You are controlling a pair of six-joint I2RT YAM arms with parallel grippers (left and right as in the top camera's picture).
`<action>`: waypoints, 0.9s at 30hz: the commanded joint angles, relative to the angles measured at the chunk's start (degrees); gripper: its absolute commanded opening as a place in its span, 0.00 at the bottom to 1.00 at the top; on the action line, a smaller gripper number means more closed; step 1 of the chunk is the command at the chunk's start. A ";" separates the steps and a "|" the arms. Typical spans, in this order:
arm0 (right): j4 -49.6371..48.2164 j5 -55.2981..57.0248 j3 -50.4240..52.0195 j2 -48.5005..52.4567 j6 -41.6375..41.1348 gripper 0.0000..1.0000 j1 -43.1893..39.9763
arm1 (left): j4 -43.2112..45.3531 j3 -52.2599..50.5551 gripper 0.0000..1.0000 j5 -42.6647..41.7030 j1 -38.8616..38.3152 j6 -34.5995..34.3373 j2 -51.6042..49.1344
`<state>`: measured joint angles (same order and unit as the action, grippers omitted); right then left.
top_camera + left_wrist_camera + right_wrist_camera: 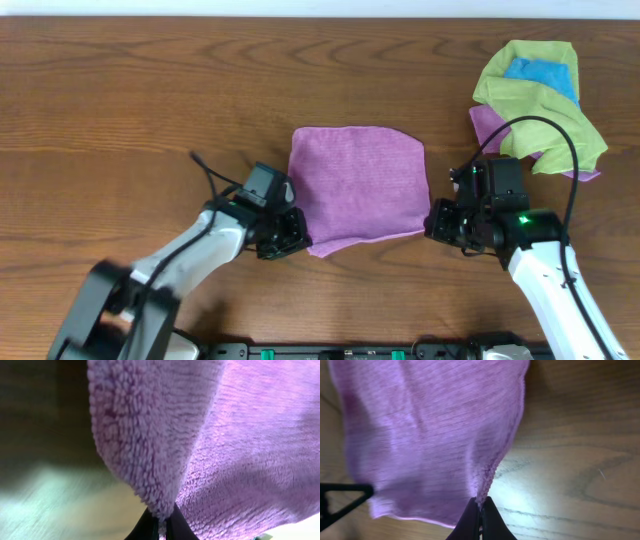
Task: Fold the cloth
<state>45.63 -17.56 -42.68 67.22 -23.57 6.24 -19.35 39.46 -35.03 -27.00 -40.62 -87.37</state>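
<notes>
A purple cloth (358, 188) lies spread in the middle of the wooden table, its near edge lifted. My left gripper (290, 232) is shut on the cloth's near left corner; the left wrist view shows the fuzzy purple cloth (240, 445) pinched between my left gripper's fingertips (161, 522). My right gripper (438, 222) is shut on the near right corner; in the right wrist view the purple cloth (425, 435) hangs from my right gripper's closed fingertips (480, 507).
A heap of other cloths (535, 100), green, blue and purple, lies at the far right of the table. Bare wooden tabletop (130, 100) surrounds the cloth. A black cable runs over the right arm.
</notes>
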 commanded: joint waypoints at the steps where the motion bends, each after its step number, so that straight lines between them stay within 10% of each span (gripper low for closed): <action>1: 0.17 1.77 -0.61 -0.59 1.38 0.02 1.25 | -2.12 -0.20 0.06 -0.13 0.72 4.68 4.22; 27: -32.52 8.37 -0.61 12.61 1.36 0.01 5.09 | 20.41 1.84 0.06 9.38 7.54 -3.39 2.40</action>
<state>14.76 -10.20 -42.72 78.35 -22.94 10.79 -0.51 40.21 -28.53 -19.88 -42.68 -82.46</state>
